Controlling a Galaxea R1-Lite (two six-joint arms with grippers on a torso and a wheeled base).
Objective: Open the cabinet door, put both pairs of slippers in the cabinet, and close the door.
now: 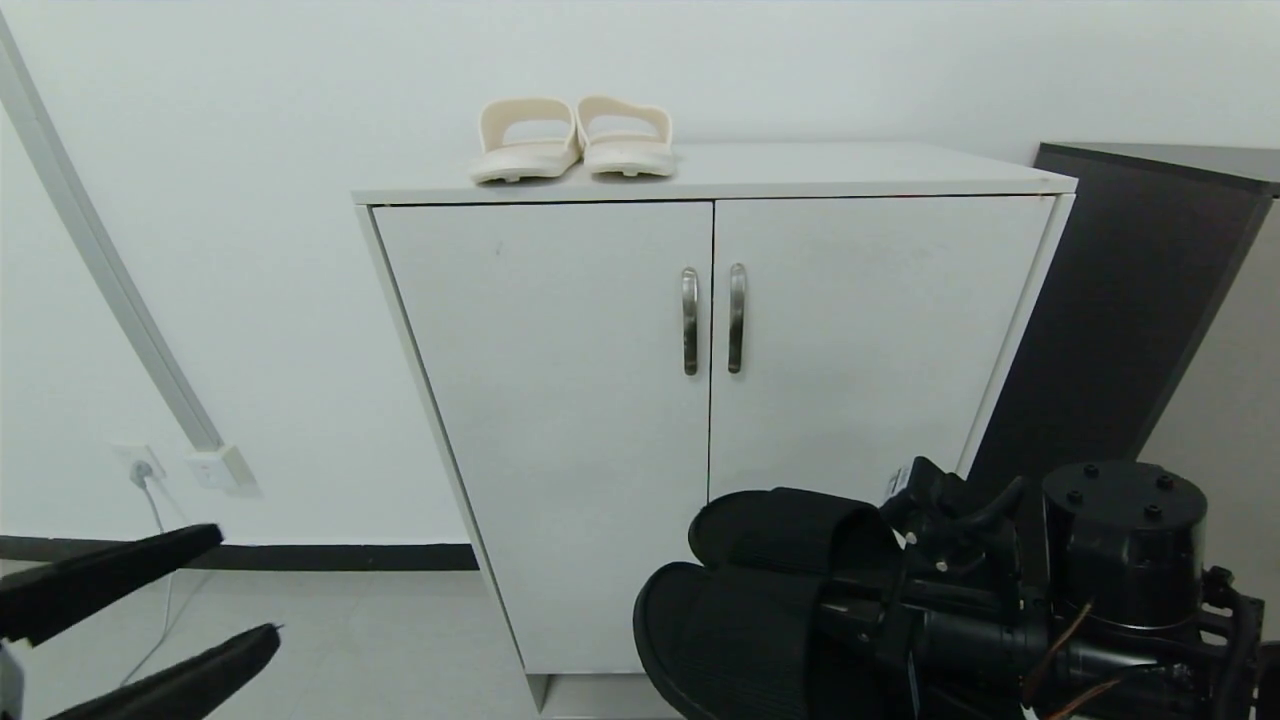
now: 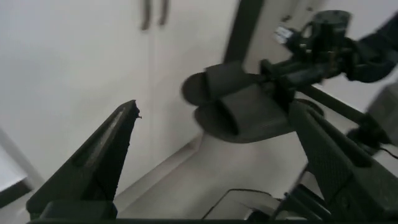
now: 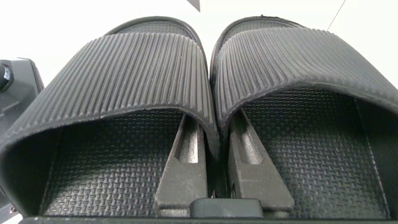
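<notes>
Before the closed cabinet [image 1: 560, 420], the right hand [image 3: 214, 155] grips both black slippers [image 1: 760, 600] together.

The head camera looks forward and down at the cabinet [image 1: 560, 400] from near, the left wrist camera looks rightward at the black slippers [image 2: 239, 109], which the right wrist camera sees very close.

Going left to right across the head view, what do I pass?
Left gripper → beige slippers → left door handle → right door handle → dark cabinet.
</notes>
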